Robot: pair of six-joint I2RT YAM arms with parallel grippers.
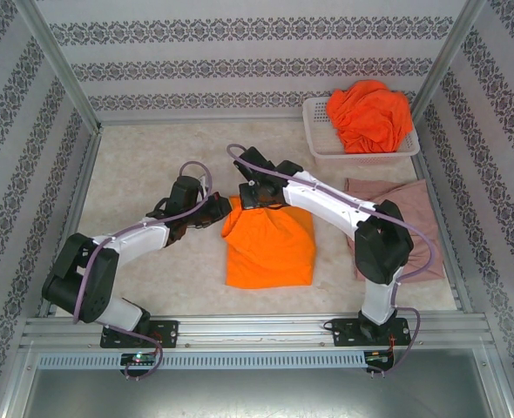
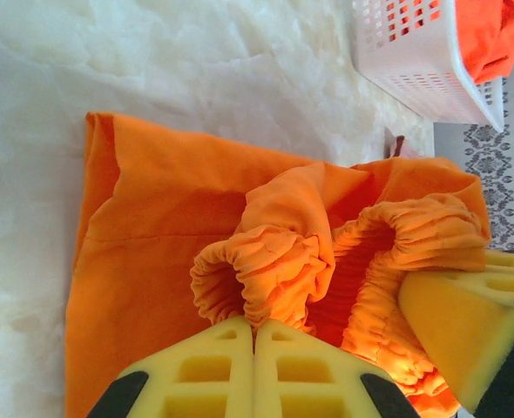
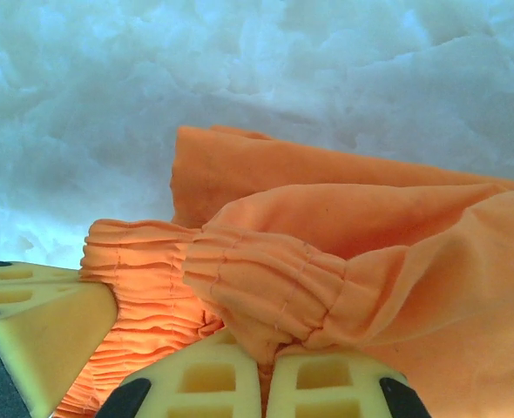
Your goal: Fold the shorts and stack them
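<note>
Bright orange shorts (image 1: 268,246) lie on the table's middle, waist toward the far side. My left gripper (image 1: 225,209) is shut on the gathered waistband (image 2: 266,274) at its left end, yellow fingers (image 2: 226,366) pressed together on the cloth. My right gripper (image 1: 255,198) is shut on the waistband (image 3: 266,292) a little to the right, close beside the left one. The right gripper's yellow finger (image 2: 466,322) shows in the left wrist view, the left's (image 3: 39,335) in the right wrist view. Dusty pink shorts (image 1: 396,213) lie flat under the right arm.
A white mesh basket (image 1: 320,131) stands at the far right with more orange cloth (image 1: 370,113) heaped in it. Patterned walls and metal posts close in the table on three sides. Pale table surface (image 1: 144,165) lies open to the left.
</note>
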